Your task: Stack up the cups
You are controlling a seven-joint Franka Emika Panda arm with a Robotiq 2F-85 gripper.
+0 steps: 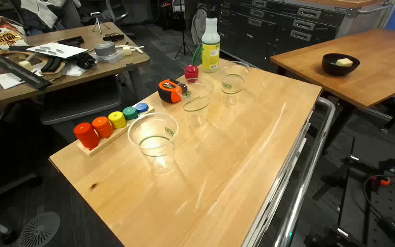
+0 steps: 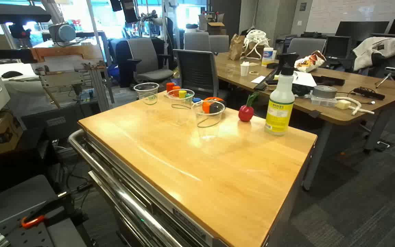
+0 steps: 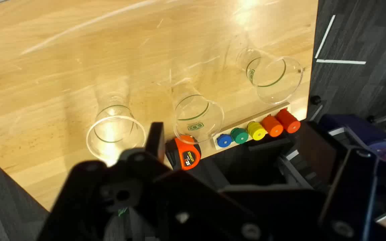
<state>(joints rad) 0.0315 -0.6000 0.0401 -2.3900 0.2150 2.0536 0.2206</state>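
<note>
The middle cup (image 3: 196, 117) on the tabletop (image 3: 79, 72) has, in the wrist view, a second cup (image 3: 115, 133) near nine o'clock, a third cup (image 3: 272, 77) at two, a tape measure (image 3: 187, 155) at six, and the gripper (image 3: 232, 143), spread wide, toward five.
</note>
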